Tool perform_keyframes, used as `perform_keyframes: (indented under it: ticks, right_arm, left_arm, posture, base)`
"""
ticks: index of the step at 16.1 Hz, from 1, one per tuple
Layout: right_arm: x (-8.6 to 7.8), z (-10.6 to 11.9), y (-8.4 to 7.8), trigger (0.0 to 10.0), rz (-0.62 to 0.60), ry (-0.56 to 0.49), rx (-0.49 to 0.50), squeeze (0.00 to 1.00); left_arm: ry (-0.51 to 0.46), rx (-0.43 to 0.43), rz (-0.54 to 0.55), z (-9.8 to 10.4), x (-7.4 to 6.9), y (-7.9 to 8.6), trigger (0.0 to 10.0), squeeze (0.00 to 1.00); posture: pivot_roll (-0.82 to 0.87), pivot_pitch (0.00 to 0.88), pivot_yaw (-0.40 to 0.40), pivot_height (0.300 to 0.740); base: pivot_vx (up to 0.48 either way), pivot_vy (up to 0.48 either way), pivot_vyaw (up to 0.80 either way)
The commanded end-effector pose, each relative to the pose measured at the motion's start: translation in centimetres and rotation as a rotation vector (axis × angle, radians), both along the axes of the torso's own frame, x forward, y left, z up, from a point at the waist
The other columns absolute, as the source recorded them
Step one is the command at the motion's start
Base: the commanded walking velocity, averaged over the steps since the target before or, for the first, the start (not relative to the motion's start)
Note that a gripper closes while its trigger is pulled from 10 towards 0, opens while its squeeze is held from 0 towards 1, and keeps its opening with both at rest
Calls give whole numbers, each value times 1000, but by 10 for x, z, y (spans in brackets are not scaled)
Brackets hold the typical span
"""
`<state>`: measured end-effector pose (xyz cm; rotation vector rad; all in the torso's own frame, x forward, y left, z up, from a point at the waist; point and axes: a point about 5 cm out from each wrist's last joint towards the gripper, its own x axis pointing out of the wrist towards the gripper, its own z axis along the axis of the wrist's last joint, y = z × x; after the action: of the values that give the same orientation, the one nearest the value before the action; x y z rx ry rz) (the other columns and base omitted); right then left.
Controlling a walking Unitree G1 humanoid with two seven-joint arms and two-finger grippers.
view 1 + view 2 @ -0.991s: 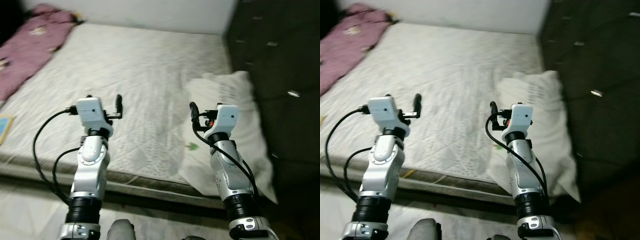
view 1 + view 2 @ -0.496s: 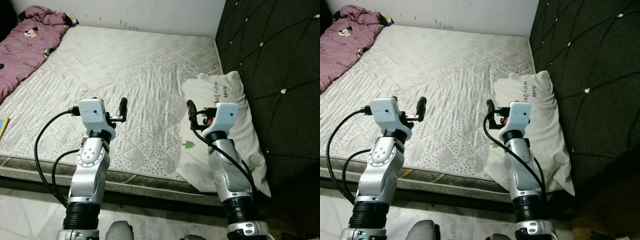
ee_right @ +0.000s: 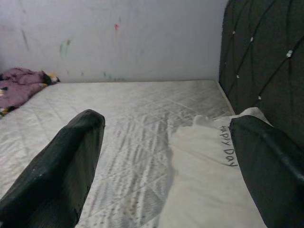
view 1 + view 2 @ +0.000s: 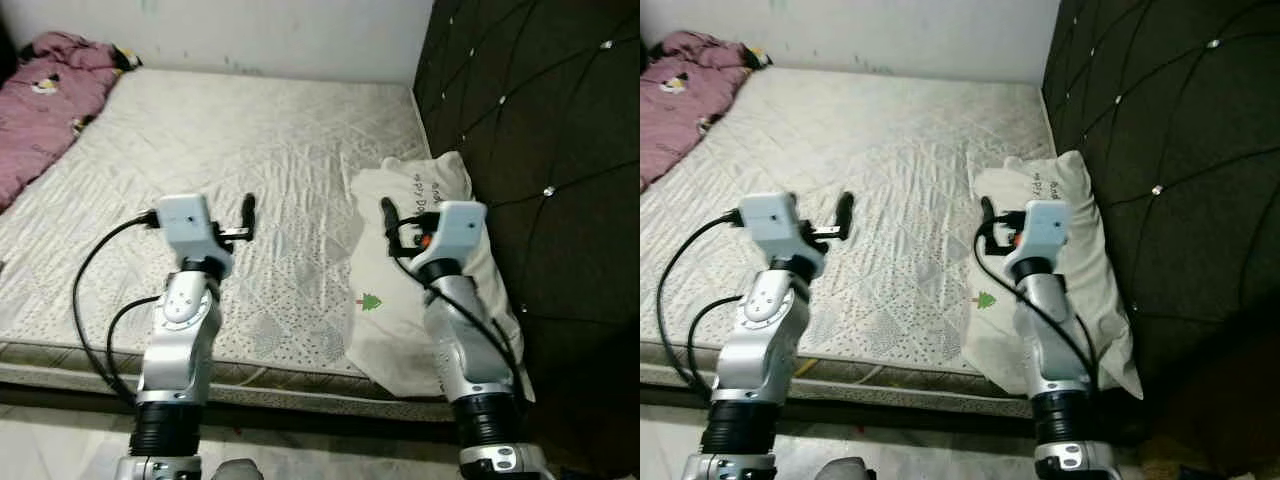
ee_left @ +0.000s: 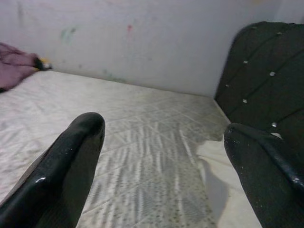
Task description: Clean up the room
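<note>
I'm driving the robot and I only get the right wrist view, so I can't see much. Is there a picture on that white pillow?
Observer: Yes, the pillow has a small green tree print on its near part.
Operator: Where is my other gripper?
Observer: The left gripper is held up over the mattress, fingers open.
Operator: What's under the bed edge?
Observer: Pale floor in front of the mattress.
</note>
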<state>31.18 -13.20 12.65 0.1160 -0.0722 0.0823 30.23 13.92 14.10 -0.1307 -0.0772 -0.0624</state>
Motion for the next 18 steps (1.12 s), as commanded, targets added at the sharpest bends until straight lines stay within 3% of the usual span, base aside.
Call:
perform_keyframes:
  ticks: [1, 11, 15, 18]
  right_arm:
    - [3, 8, 1, 10000, 3, -19, 3, 0]
    - [3, 7, -1, 10000, -15, 6, 21, 0]
    - [4, 6, -1, 10000, -15, 19, 19, 0]
    - [4, 7, -1, 10000, -12, 20, 16, 0]
  left_arm:
    - [-9, -1, 8, 5, 1, 1, 10000, 0]
    - [6, -40, 53, 5, 1, 4, 10000, 0]
    - [21, -52, 60, 4, 1, 5, 10000, 0]
    - [25, -64, 65, 4, 2, 5, 10000, 0]
  posture:
    - [34, 0, -11, 740]
    - [36, 0, -8, 740]
    - [35, 0, -11, 740]
    - [31, 0, -13, 740]
  base:
    - [247, 0, 0]
    - [24, 0, -79]
    - [0, 457, -719]
    - [0, 480, 0]
